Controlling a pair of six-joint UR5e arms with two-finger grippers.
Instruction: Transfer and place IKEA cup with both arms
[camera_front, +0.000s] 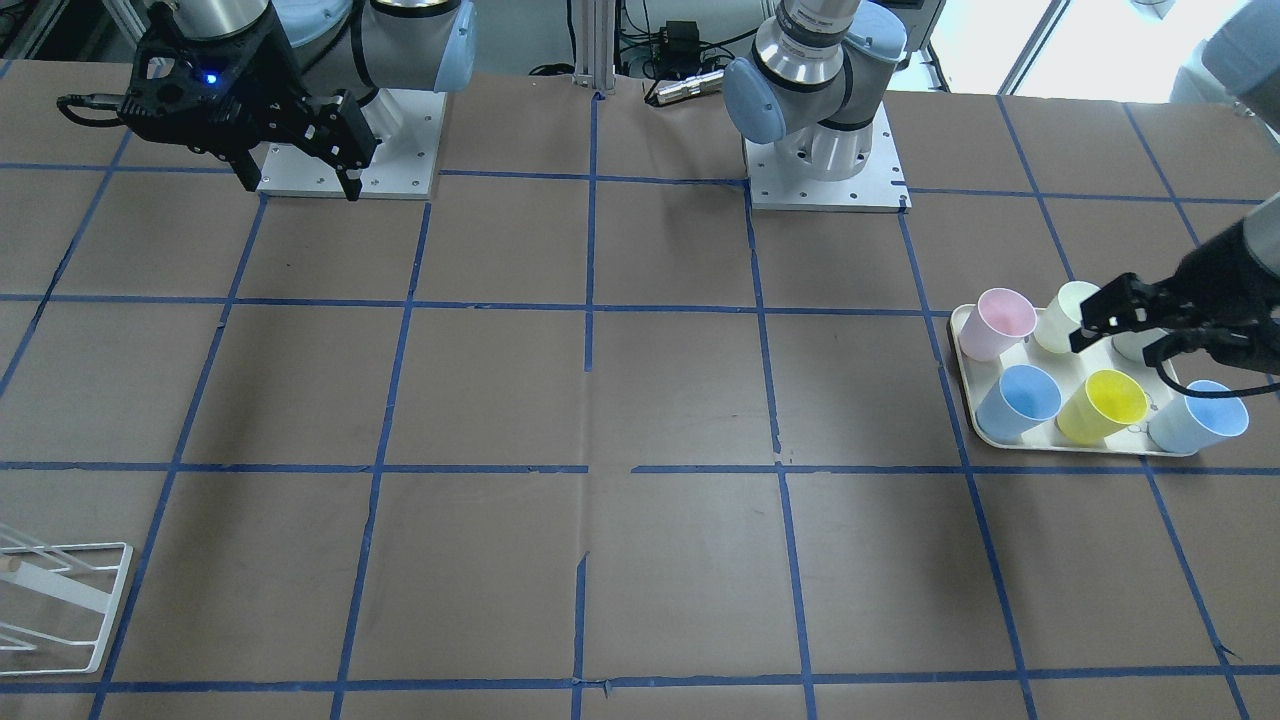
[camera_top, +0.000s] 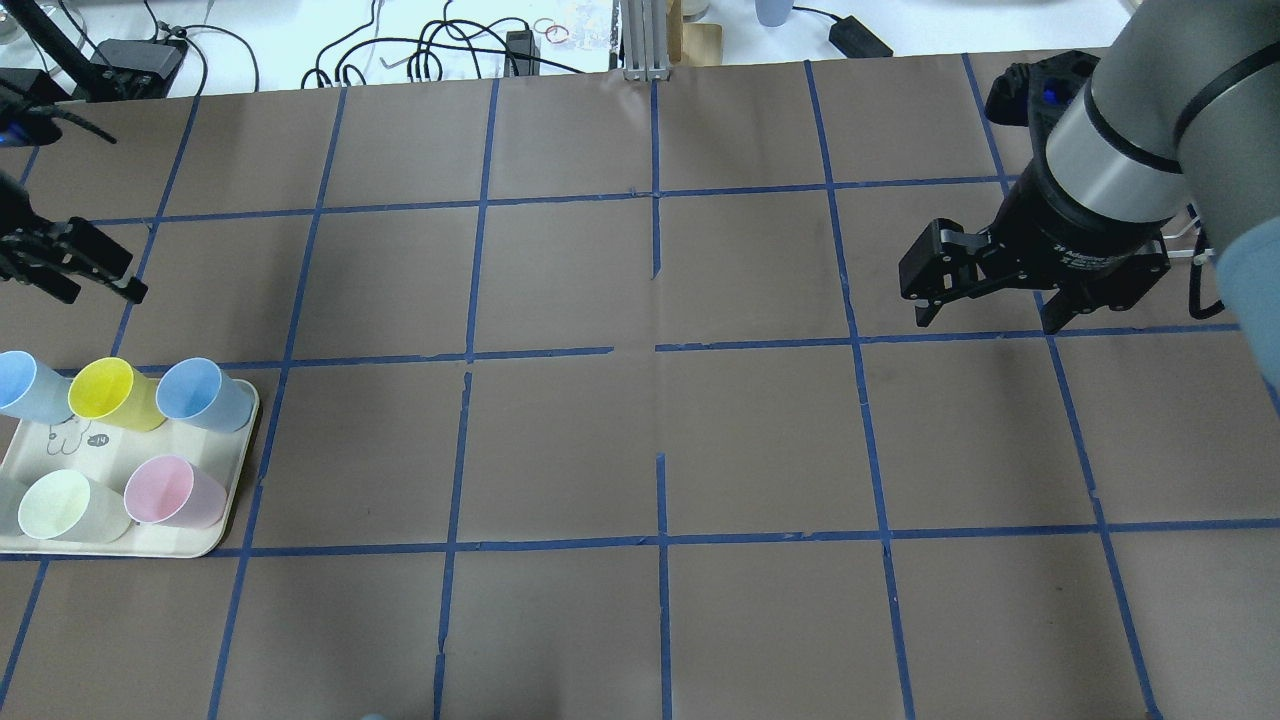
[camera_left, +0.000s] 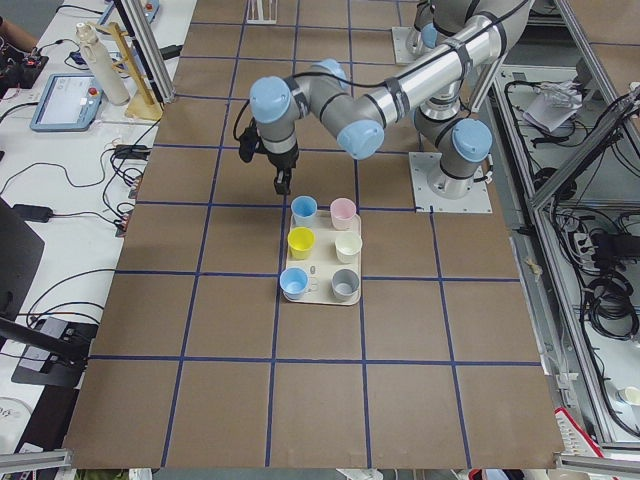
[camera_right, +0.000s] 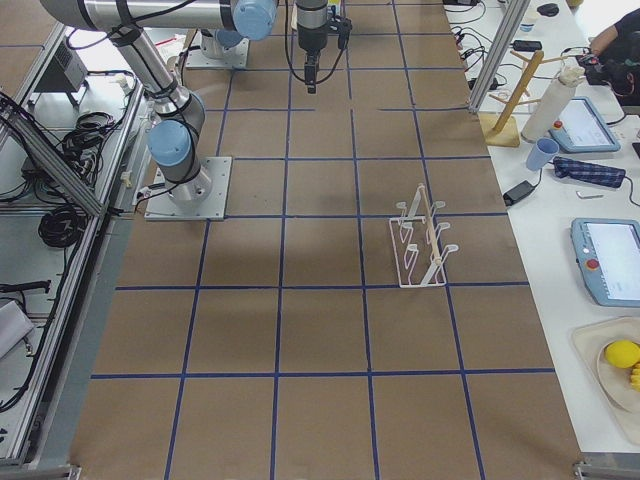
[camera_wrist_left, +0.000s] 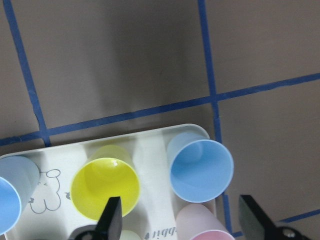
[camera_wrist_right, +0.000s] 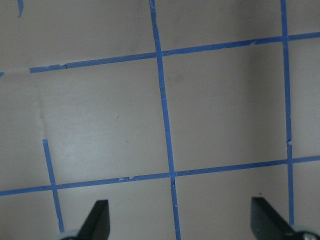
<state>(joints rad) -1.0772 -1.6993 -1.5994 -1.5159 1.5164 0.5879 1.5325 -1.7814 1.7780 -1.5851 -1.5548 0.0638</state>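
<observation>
The bright yellow IKEA cup (camera_front: 1102, 405) stands upright on a cream tray (camera_front: 975, 432) between two light blue cups. It also shows in the overhead view (camera_top: 103, 392) and the left wrist view (camera_wrist_left: 105, 187). My left gripper (camera_front: 1120, 330) is open and empty. It hovers above the tray, apart from the cups; in the overhead view it (camera_top: 90, 272) lies just beyond the tray's far edge. My right gripper (camera_top: 985, 315) is open and empty, high over bare table on the other side, its fingertips (camera_wrist_right: 97, 220) wide apart.
The tray (camera_top: 238, 470) also holds a pink cup (camera_top: 170, 492), a pale cream cup (camera_top: 60, 505), two light blue cups (camera_top: 200, 392) and a grey cup (camera_left: 345, 283). A white wire rack (camera_right: 420, 245) stands on the right arm's side (camera_front: 60, 600).
</observation>
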